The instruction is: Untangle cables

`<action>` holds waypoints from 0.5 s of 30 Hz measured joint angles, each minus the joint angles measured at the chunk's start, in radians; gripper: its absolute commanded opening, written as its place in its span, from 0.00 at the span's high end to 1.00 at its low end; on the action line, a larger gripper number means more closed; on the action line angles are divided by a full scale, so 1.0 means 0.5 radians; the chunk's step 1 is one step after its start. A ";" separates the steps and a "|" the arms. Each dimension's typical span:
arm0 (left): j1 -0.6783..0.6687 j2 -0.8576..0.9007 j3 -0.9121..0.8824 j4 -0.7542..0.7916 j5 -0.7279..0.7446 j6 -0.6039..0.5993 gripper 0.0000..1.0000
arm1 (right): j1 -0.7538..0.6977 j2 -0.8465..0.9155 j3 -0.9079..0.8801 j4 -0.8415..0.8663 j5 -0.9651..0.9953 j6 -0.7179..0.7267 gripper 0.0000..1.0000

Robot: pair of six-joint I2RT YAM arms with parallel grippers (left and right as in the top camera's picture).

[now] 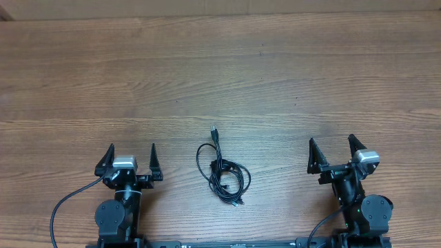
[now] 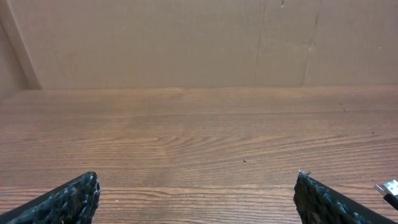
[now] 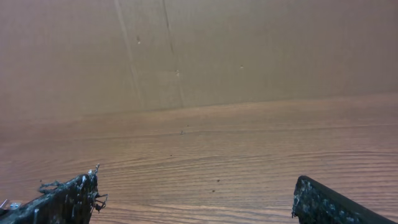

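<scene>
Wood-grain table (image 1: 275, 69), tan cardboard wall (image 2: 186, 43) behind; bunched black cables (image 1: 222, 169) lying between left gripper (image 1: 131, 155) and right gripper (image 1: 332, 146), jaws of both spread wide, gripping nothing

Cables (image 1: 220, 167) between left pincer (image 1: 131, 147), right pincer (image 1: 331, 139)

far side: bare table (image 1: 220, 69) runs open up to a brown wall (image 2: 186, 43) | middle: cables (image 1: 222, 167) lie bunched between left gripper (image 1: 131, 153) and right gripper (image 1: 332, 146), well apart from both; open wood either side | jaws: both pairs spread wide
</scene>
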 measured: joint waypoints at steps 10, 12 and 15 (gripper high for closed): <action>0.000 0.000 0.000 0.000 0.000 0.000 0.00 | 0.000 0.000 0.000 0.001 -0.001 -0.001 0.00; 0.000 0.000 0.000 0.000 0.000 0.000 0.00 | 0.000 0.000 0.000 0.000 -0.002 -0.001 0.00; 0.000 0.000 0.000 0.000 0.000 0.000 0.00 | 0.000 0.000 0.000 0.001 -0.001 0.000 0.00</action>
